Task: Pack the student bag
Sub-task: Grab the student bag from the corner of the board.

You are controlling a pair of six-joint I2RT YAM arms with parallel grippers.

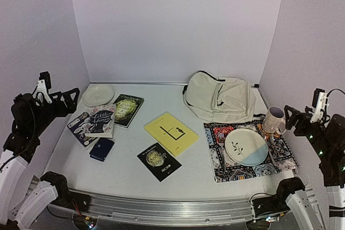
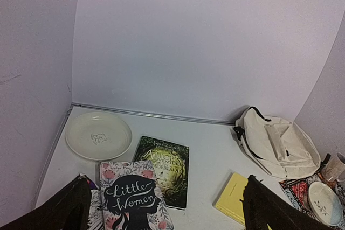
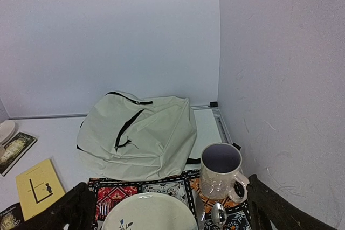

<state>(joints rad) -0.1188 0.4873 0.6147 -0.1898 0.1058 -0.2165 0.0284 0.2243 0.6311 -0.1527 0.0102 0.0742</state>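
Note:
The cream student bag (image 1: 218,98) lies flat and zipped at the back right of the table; it also shows in the left wrist view (image 2: 280,144) and the right wrist view (image 3: 145,133). Books lie apart from it: "Little Women" (image 1: 101,120) on top of another book (image 1: 80,127), a dark green Alice book (image 1: 127,109), a yellow book (image 1: 171,133) and a black book (image 1: 159,160). A small dark blue case (image 1: 101,148) lies near them. My left gripper (image 1: 69,100) hangs open and empty above the left books (image 2: 164,211). My right gripper (image 1: 292,118) hangs open and empty by the mug (image 3: 172,214).
A white plate (image 1: 98,95) sits at the back left. A patterned cloth mat (image 1: 215,172) at the front right bears a blue-and-white plate (image 1: 246,146), a mug (image 1: 274,119) and a spoon (image 3: 219,215). Walls close in on three sides.

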